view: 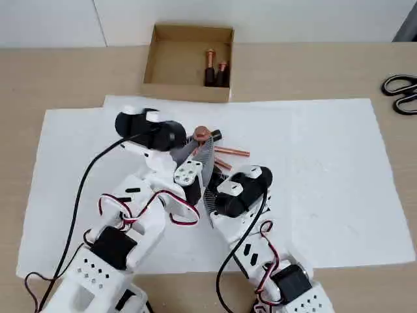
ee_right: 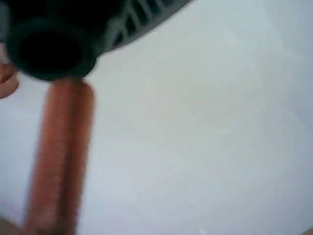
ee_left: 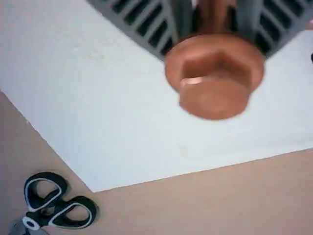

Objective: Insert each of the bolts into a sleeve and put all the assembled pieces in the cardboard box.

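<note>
Right, the left claw (view: pixel 197 141) was clamped tight on a copper bolt (ee_left: pixel 215 73). Its grey ribbed fingers (ee_left: pixel 137 19) pinched the shank, and the hexagonal head stuck out past the tips. Close beside it, the right claw (view: pixel 211 149) was closed around a black sleeve (ee_right: pixel 46 49), whose open bore faced that arm's wrist camera. From the high view, the bolt head sat farther from the arm bases than the held sleeve, both raised over the white paper sheet (view: pixel 326 182). Whether they actually touched, I could not tell.

Just beside the right claw, 2 loose bolts (view: pixel 232 152) lay flat on the paper, near each other. Well beyond both claws, away from the arm bases, the cardboard box (view: pixel 151 65) stood on the table (view: pixel 65 72) at the paper's far edge. Inside it, 2 assembled pieces (view: pixel 210 70) lay together against the wall on the right claw's side. Far out on that same side, black-handled scissors (view: pixel 401 94) lay on the table, off the paper.
</note>
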